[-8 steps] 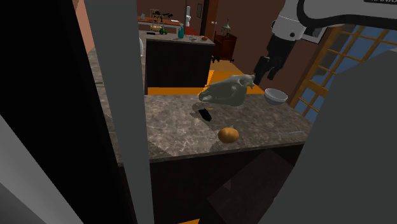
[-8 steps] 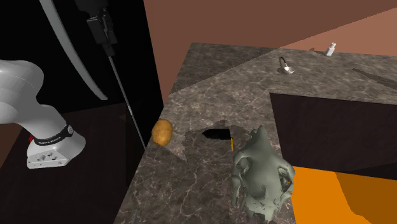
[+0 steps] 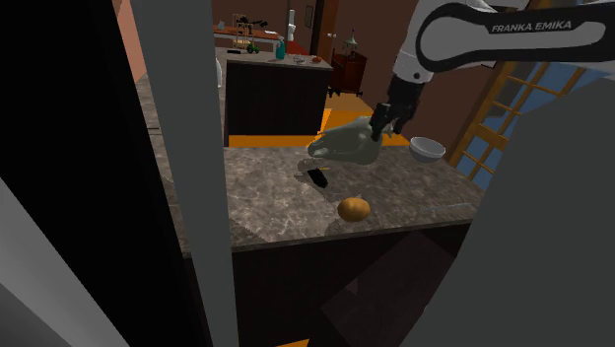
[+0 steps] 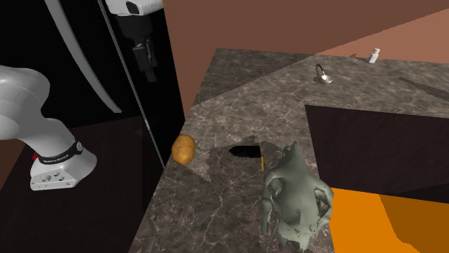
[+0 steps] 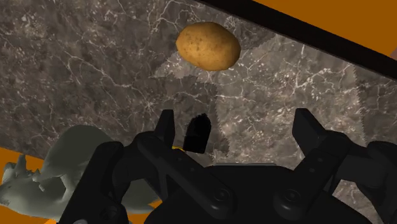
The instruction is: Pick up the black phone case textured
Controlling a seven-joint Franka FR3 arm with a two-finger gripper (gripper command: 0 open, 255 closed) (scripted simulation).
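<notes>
The black phone case [image 3: 316, 177] lies flat on the dark marble counter [image 3: 266, 202], between a grey animal skull [image 3: 350, 141] and a brown potato [image 3: 354, 208]. My gripper [image 3: 380, 122] hangs in the air away from the skull, well above the case. In the second exterior view the gripper [image 4: 150, 70] is high above the counter's edge, with the case [image 4: 246, 152] lower down beside the potato [image 4: 183, 148]. In the wrist view the fingers [image 5: 308, 130] stand apart, open and empty. The case [image 5: 198, 133] lies far below, close to one finger.
A white bowl [image 3: 427, 149] sits at the counter's far right corner in the shoulder view. A grey post [image 3: 187, 148] blocks that view's left. A ladle [image 4: 324, 75] and a small white bottle [image 4: 373, 55] rest further along the counter. The skull [image 4: 295, 198] stands tall beside the case.
The arm has swung toward the shoulder view's left and come lower, bringing the gripper in front of the skull in that view. The case, potato and skull have not moved.
</notes>
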